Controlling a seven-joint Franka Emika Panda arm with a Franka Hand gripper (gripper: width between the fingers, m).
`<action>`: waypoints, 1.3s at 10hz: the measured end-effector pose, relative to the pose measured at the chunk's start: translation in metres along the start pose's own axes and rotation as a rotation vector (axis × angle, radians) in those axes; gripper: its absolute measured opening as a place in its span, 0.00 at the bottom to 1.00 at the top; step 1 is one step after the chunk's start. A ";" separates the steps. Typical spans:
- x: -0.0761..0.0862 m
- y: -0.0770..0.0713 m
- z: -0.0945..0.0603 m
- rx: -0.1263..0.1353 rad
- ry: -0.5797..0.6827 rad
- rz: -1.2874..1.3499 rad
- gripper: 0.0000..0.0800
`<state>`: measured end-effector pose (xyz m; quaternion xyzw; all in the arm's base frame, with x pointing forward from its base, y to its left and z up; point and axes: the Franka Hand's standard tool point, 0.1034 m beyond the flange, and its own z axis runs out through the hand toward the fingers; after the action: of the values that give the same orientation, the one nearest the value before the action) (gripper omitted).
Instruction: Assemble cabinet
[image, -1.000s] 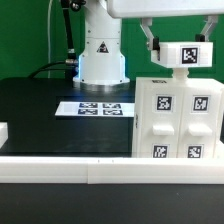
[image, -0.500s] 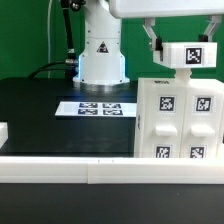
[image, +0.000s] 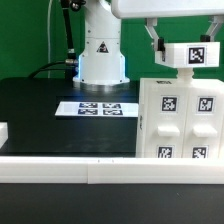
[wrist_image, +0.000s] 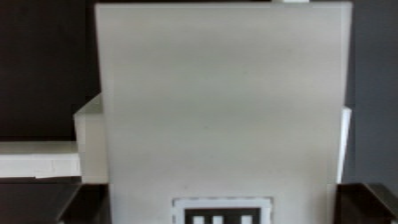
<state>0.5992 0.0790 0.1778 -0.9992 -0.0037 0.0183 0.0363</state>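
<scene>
Panels of flat white board make up the cabinet (image: 180, 120), which stands upright on the black tabletop (image: 40, 110) at about four o'clock in the exterior view. It sits close behind the white rail (image: 80, 170) that runs across the front. Four black-and-white tags show on the cabinet's front face, two upper and two lower, with a vertical seam between the pairs.

Directly above the cabinet, at about two o'clock, a white tagged block (image: 190, 56) sits just over its top edge. I cannot tell whether the block touches the cabinet. The hand (image: 180, 45) reaches down from the arm at twelve o'clock to this block. One dark finger (image: 152, 42) is plain to see on the side of the block toward nine o'clock, and the other is mostly hidden behind it. The pictures do not show whether the hand is clamped on the block or merely around it.

The marker board (image: 100, 107) lies flat on the tabletop near the centre, at nine o'clock from the cabinet and apart from it. Behind it, at twelve o'clock, rises the white robot base (image: 100, 55) with its triangle sticker. A small white piece (image: 3, 130) is cut off by the frame edge at nine o'clock.

In the wrist view a broad white panel (wrist_image: 214, 100) fills most of the frame, with part of a tag at one end. The dark fingers can be made out at the bottom corners there.
</scene>
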 end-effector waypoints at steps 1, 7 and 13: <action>0.000 0.000 0.000 0.000 0.000 0.000 0.70; 0.006 -0.002 0.009 0.002 -0.043 -0.070 0.70; 0.009 0.006 0.016 0.019 0.051 -0.060 0.70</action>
<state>0.6080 0.0746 0.1611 -0.9983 -0.0327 -0.0084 0.0465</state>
